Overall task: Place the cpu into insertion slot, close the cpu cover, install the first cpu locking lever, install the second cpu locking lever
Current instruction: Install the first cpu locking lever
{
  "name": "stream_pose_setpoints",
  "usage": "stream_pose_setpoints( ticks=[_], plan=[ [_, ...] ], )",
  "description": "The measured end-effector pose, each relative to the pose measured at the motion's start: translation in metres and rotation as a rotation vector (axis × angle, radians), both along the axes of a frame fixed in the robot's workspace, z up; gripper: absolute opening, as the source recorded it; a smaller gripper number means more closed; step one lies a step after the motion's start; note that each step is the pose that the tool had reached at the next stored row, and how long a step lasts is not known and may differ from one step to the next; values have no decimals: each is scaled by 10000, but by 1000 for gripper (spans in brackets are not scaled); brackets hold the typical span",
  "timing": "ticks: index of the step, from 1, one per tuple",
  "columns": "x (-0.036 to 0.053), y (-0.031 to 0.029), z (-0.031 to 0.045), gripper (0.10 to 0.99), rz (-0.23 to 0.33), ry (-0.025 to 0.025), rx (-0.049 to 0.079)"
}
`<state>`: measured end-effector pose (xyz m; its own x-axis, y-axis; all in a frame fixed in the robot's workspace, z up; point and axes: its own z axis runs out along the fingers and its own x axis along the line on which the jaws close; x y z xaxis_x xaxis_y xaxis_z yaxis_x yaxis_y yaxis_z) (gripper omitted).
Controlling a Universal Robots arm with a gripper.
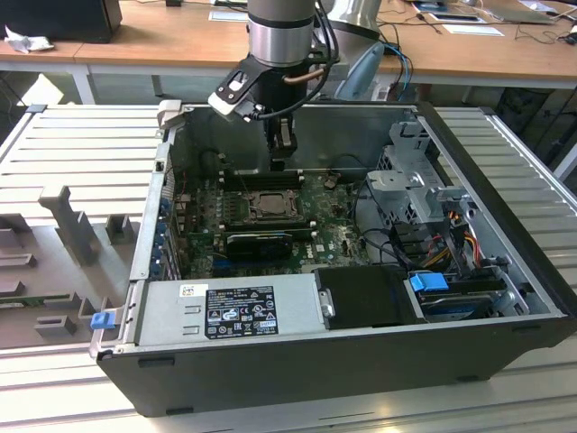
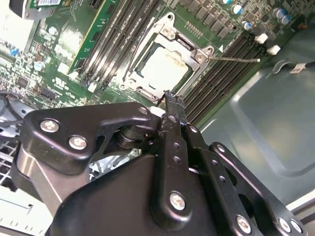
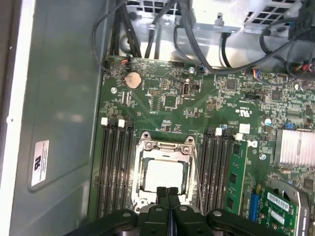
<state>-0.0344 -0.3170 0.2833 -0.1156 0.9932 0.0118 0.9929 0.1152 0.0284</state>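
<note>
Already the cpu (image 3: 162, 174) sat flat in the insertion slot (image 1: 248, 209), its pale top showing through the window of the cpu cover (image 3: 165, 146), which lay down over it. In the second wrist view a thin locking lever (image 2: 236, 59) stuck out from one corner of the frame across the memory slots (image 2: 216, 83). The gripper (image 3: 167, 191) hung just above the socket's edge, fingers pressed together and holding nothing. Around them lay the green motherboard (image 3: 167, 98) inside the open computer case (image 1: 361, 361).
</note>
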Motion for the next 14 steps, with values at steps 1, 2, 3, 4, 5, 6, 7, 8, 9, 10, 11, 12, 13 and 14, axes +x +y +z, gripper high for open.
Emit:
stream_pose_setpoints(
  ticks=[1, 2, 3, 4, 5, 6, 7, 8, 9, 10, 11, 12, 13, 14],
  plan=[
    [0, 0, -2, 106, 45, -1, 1],
    [0, 0, -3, 106, 135, -1, 0],
    [0, 0, -4, 106, 243, 0, 0],
    [0, 0, -4, 106, 332, -1, 0],
    [0, 0, -4, 106, 399, -2, 1],
    [0, 0, -4, 106, 479, -1, 1],
    [0, 0, -4, 106, 544, -1, 1],
    [0, 0, -4, 106, 606, -1, 0],
    [0, 0, -4, 106, 664, -1, 1],
    [0, 0, -4, 106, 747, -1, 1],
    [0, 0, -4, 106, 796, -1, 1],
    [0, 0, -4, 106, 881, -1, 1],
    [0, 0, -4, 106, 948, -1, 1],
    [0, 0, -4, 106, 1036, -1, 1]
  ],
)
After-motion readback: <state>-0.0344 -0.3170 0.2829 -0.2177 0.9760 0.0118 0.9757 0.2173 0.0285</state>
